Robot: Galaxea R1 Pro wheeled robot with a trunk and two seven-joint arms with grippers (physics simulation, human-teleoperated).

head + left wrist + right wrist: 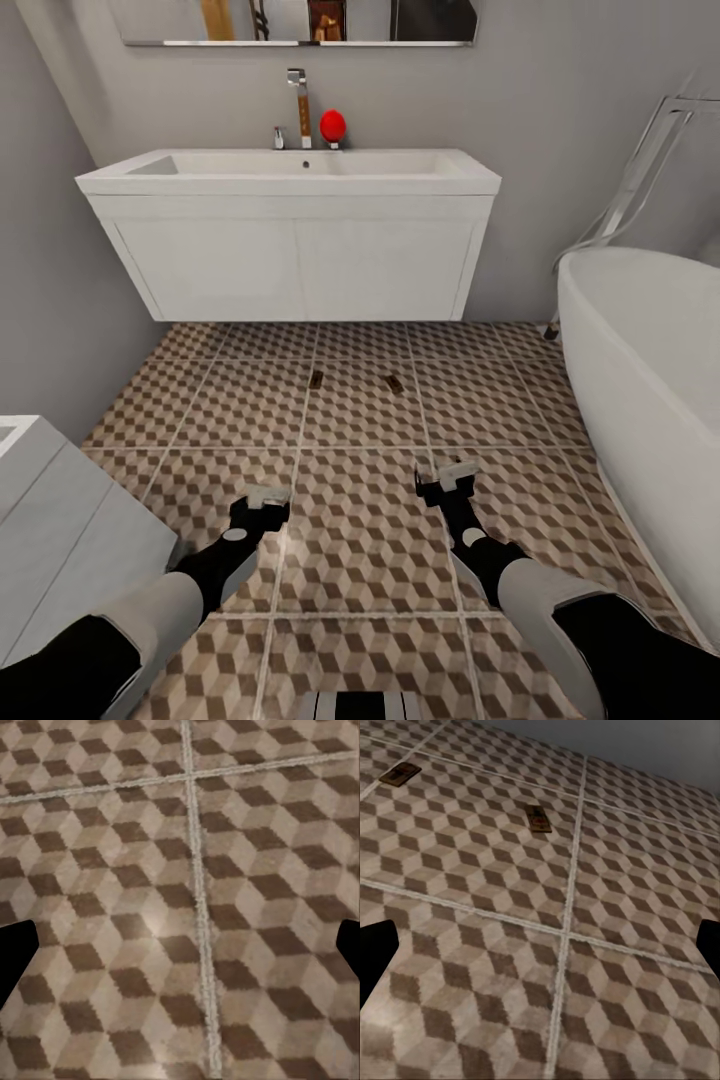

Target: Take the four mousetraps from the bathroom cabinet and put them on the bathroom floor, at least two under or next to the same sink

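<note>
Mousetraps (316, 379) (395, 384) on bathroom floor (360, 560) (before sink (290, 230)), left gripper (262, 497) and right gripper (447, 476) spread, empty

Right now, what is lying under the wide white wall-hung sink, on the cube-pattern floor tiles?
Bare tiles show below the white sink; two small brown mousetraps lie slightly in front of it. The floor nearer the wall is visible below the vanity.

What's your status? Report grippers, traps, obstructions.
Left gripper and right gripper open, empty, over the floor. Two traps on tiles before the sink. Nothing between.
</note>
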